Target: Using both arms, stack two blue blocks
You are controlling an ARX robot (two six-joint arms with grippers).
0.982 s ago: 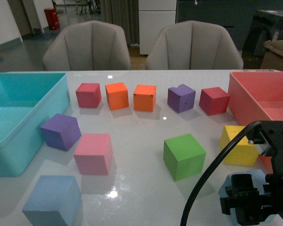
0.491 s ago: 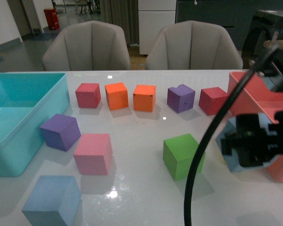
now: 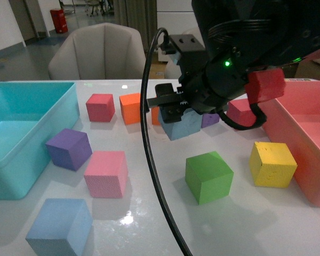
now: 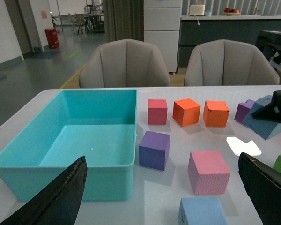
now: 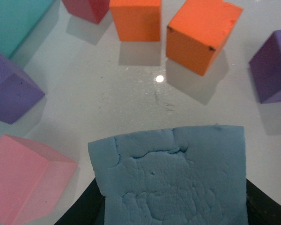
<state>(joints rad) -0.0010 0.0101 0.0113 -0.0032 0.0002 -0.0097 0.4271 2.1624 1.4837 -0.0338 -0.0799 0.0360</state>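
Your right gripper (image 3: 176,114) is pinching one blue block (image 3: 185,128), holding it over mid-table beside the orange cubes (image 3: 130,106). The other blue block (image 3: 58,226) is sitting near-left. Your left gripper (image 4: 161,157) is gaping wide.

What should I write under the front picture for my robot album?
The right gripper holds one blue block above the table while the other blue block sits nearer the robot.
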